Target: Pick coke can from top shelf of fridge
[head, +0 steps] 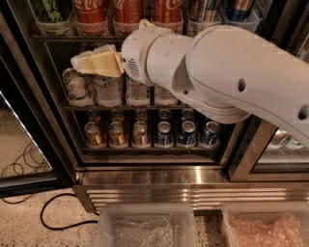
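Three red coke cans (91,14) stand in a row on the top shelf (77,37) of the fridge (38,120), cut off by the upper edge of the view. My gripper (77,62), with cream-coloured fingers on a white wrist, points left just below the top shelf and in front of the water bottle row. It is lower than the leftmost coke can and holds nothing. A green-and-white can (50,12) stands left of the coke cans.
Water bottles (108,89) fill the middle rack. Small gold cans (116,135) and blue cans (186,134) fill the lower rack. My white arm (227,72) covers the right of the fridge. Clear bins (145,226) sit below the steel base (159,185). A black cable (53,217) lies on the floor.
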`<action>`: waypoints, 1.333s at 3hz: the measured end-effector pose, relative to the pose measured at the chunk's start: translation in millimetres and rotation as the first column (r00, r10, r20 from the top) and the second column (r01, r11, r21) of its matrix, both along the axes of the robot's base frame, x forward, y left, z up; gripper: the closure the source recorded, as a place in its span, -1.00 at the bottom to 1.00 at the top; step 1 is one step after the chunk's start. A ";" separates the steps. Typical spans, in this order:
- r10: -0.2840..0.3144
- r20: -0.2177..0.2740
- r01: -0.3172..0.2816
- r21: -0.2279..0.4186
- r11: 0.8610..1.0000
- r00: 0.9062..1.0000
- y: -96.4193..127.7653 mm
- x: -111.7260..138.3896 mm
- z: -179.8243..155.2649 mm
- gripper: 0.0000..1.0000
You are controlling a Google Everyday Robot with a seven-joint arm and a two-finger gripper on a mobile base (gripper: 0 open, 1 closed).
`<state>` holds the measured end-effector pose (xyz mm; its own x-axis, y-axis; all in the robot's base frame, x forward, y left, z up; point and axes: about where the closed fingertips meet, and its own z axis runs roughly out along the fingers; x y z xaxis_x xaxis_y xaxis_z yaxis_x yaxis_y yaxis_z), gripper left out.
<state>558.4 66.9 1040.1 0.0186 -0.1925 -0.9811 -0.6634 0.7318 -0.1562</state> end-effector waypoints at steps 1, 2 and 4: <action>-0.011 0.008 0.012 -0.043 0.999 1.000 -2.6 5.0 -9.4 -1.00; -0.042 0.010 0.042 -0.053 0.998 0.999 -10.7 15.3 -14.8 -1.00; -0.106 0.048 0.104 0.024 0.994 0.993 -20.0 52.0 10.7 -1.00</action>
<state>610.4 46.9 1050.9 0.0478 -0.1753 -0.9834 -0.5746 0.8005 -0.1706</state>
